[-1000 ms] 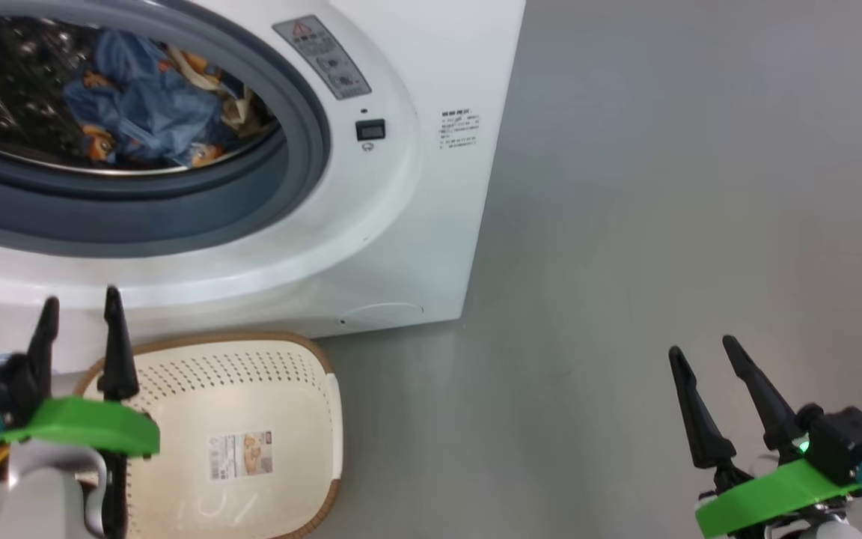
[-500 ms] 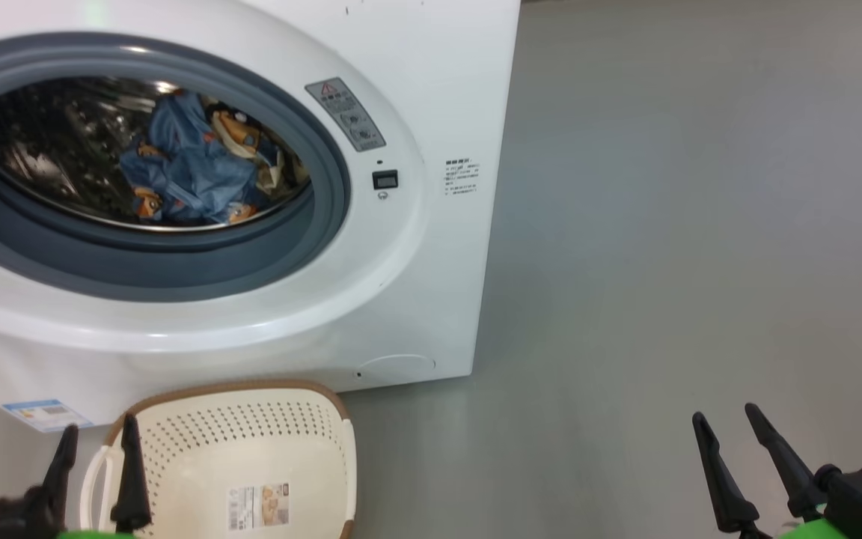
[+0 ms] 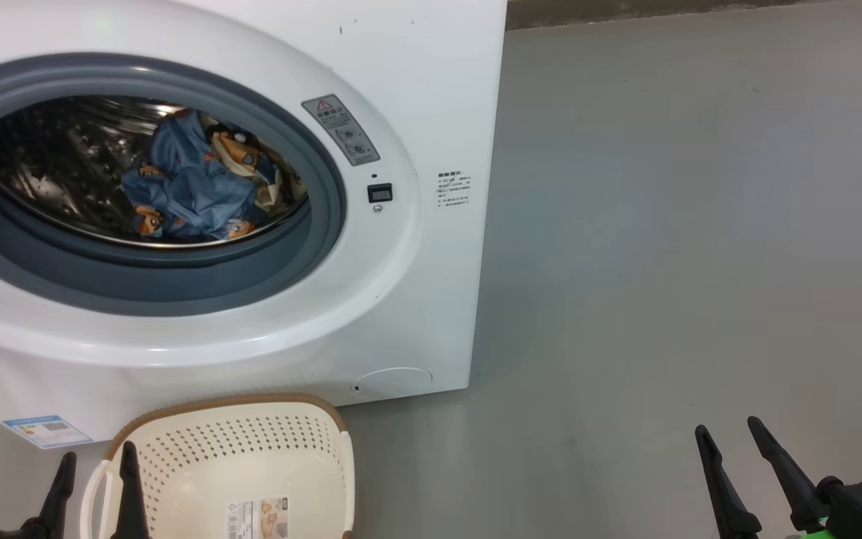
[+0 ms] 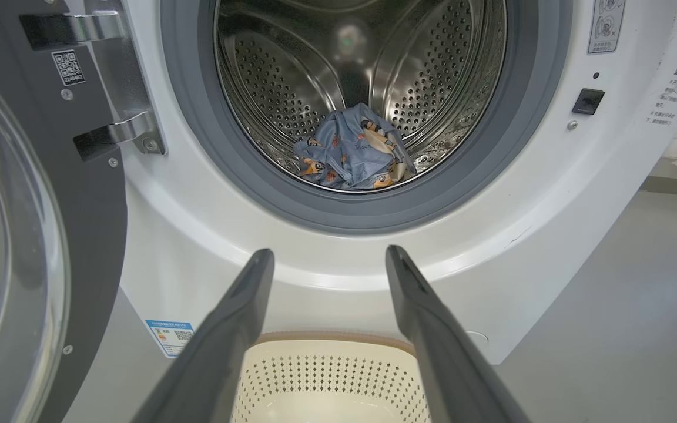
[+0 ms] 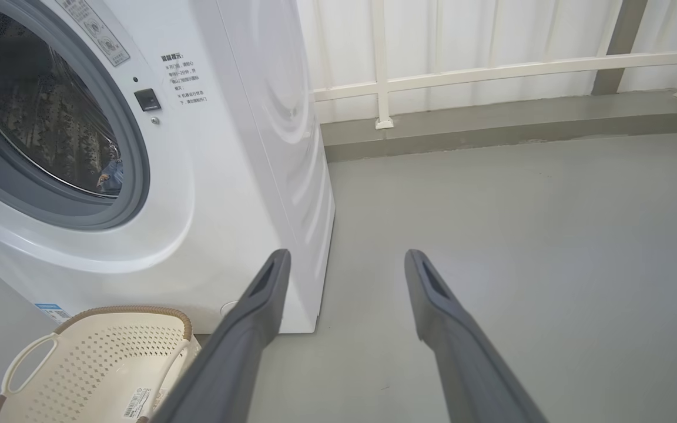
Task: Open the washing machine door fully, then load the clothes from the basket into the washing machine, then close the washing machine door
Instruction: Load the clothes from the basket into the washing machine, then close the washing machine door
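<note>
The white washing machine (image 3: 416, 284) stands with its washing machine door (image 4: 33, 235) swung open at the left, silver hinge showing. The clothes (image 3: 191, 180), blue with orange bears, lie in the steel drum (image 4: 353, 150). On the floor before the machine sits the basket (image 3: 229, 404), nothing in it; its rim (image 4: 327, 336) lies just under my left fingers. My left gripper (image 3: 98, 453) hovers open over the basket's left side, pointing at the drum (image 4: 329, 251). My right gripper (image 3: 727, 427) is open over bare floor, right of the machine (image 5: 347, 252).
Grey floor (image 3: 663, 262) stretches to the right of the machine. A white railing (image 5: 491, 64) and a low kerb (image 5: 491, 129) run along the back. A blue-white energy label (image 3: 46, 430) sits low on the machine's front.
The head camera has lifted, so the machine, basket and both grippers sit lower in the picture. The clothes stay in the drum and both grippers stay open.
</note>
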